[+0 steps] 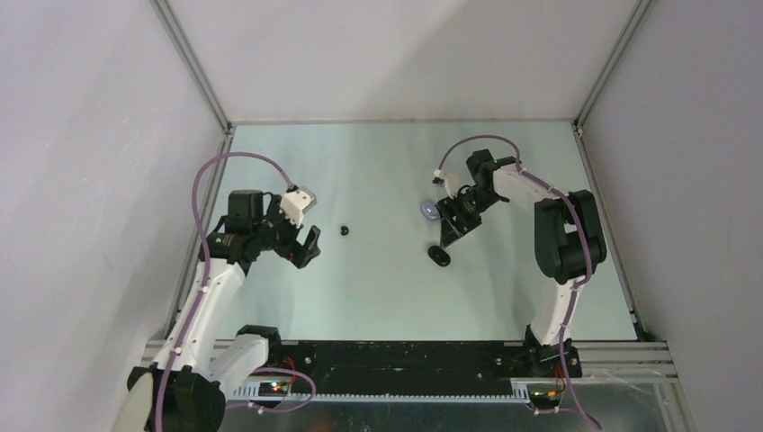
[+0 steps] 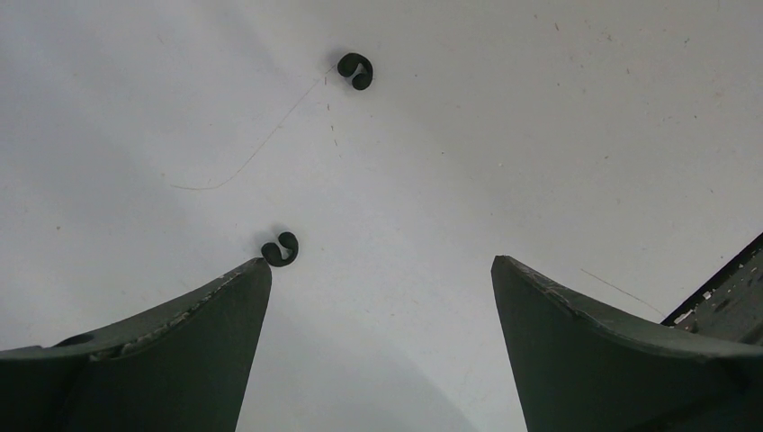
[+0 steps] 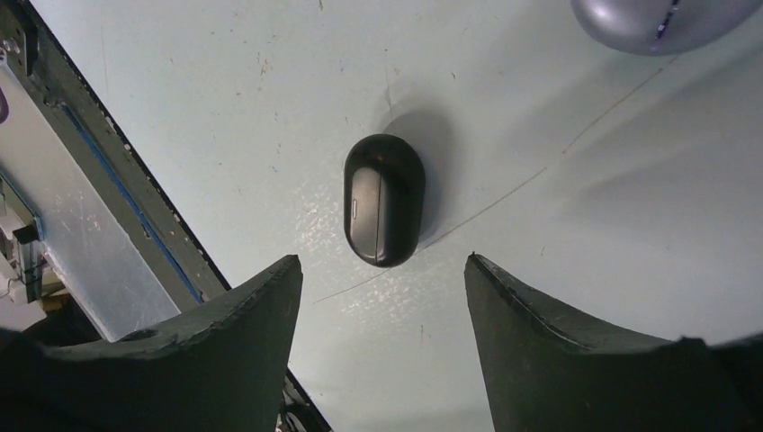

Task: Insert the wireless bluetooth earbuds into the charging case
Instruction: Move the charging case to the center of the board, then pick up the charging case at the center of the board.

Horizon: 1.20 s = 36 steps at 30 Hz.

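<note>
**A:** Start with the left tool (image 2: pixel 378 265). Is it holding anything?

**B:** No. Its jaws are spread wide with nothing between them, and it hovers over the counter (image 2: pixel 540 135). In its own camera, the near black earbud (image 2: pixel 280 249) lies just off the left fingertip (image 2: pixel 229 297), toward eleven o'clock, almost touching the tip. The far black earbud (image 2: pixel 356 70) sits further out at twelve, well apart from the first.

**A:** Which would you go for?

**B:** The near one. It's tiny and hook-shaped, so I'd shift the tool toward nine until the bud sits midway between the fingers. Then I'd come straight down and close slowly. A tip landing on the bud would likely flick it away.

**A:** And the right tool (image 3: pixel 380 270)?

**B:** Also released and empty. The black case (image 3: pixel 383 200) lies flat just beyond its tips at twelve, lengthwise along the tool's line, and its lid looks shut. The purple case (image 3: pixel 661 18) is further off at one o'clock, only partly in view.

**A:** So nothing's gone in yet?

**B:** I'd judge not. The case needs opening and steadying before a bud arrives. I'd have the right tool pinch it across its narrow sides, low down, so the lid can lift. I can't see any purple buds from here.
</note>
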Motion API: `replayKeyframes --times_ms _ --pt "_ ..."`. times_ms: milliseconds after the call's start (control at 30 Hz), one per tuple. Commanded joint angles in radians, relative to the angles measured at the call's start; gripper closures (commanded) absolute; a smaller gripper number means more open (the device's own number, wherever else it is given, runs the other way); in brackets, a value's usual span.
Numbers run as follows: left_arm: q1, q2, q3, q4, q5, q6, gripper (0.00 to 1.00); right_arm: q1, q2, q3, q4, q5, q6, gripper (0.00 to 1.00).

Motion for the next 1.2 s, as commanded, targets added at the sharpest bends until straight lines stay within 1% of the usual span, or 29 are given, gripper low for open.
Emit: replayKeyframes --times_ms 0,133,200,300,400,467,667,833,1000,1167 --pt "-0.026 0.015 0.057 0.056 -0.009 -0.003 0.01 0.012 0.041 0.004 0.012 -0.017 -0.003 0.3" --pt "-0.064 0.101 0.141 0.042 0.005 0.044 0.01 0.008 0.071 0.005 0.037 -0.003 0.023 0.33" --pt "-0.082 0.155 0.184 0.039 -0.007 0.064 0.01 0.008 0.081 0.006 0.047 0.003 0.034 0.37" --pt "-0.108 0.23 0.248 0.035 -0.013 0.059 0.01 0.009 0.093 0.006 0.054 0.01 0.048 0.44" --pt "-0.151 0.296 0.298 0.055 0.005 0.037 0.0 0.013 0.109 0.008 0.052 0.014 0.057 0.54" --pt "-0.185 0.321 0.305 0.088 0.002 0.019 0.0 0.019 0.123 0.011 0.044 0.012 0.061 0.57" --pt "-0.274 0.362 0.299 0.154 -0.033 -0.016 0.01 0.042 0.147 0.012 0.014 0.004 0.055 0.56" --pt "-0.3 0.357 0.279 0.176 -0.029 -0.041 0.01 0.065 0.157 0.012 0.017 0.013 0.061 0.56" --pt "-0.309 0.343 0.256 0.195 -0.037 -0.054 0.01 0.056 0.159 0.013 0.012 -0.049 0.075 0.53" --pt "-0.328 0.361 0.235 0.216 -0.043 -0.069 0.01 0.048 0.164 0.012 0.01 -0.107 0.102 0.5"
